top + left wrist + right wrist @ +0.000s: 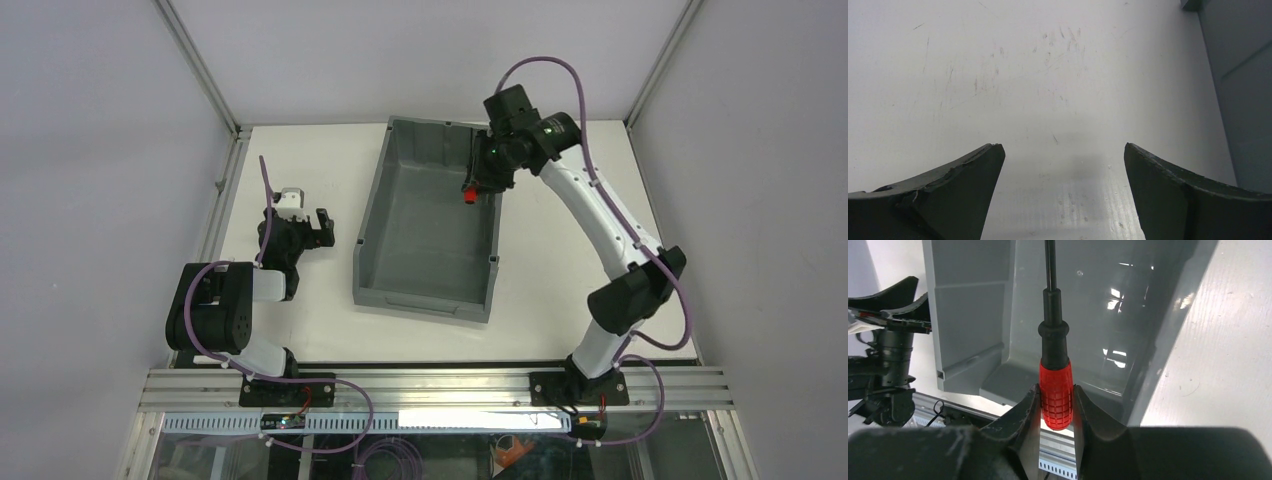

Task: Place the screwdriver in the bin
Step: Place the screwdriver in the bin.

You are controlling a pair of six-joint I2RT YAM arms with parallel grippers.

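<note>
Currently the right hand (1055, 392) pinches the small red-handled screwdriver (1053, 340) by the right wall of the grey plastic bin (372, 215); released here, it might clip the rim and tumble out.

The bin (372, 212) sits on the white table (560, 270), its low lip toward the arm bases. The right gripper (476, 183) hangs over the bin's far right corner, just inside the right wall, pinching the screwdriver (467, 194) by its red handle. The left gripper (324, 226) is left of the bin, near its left wall but apart from it, fingers spread.
</note>
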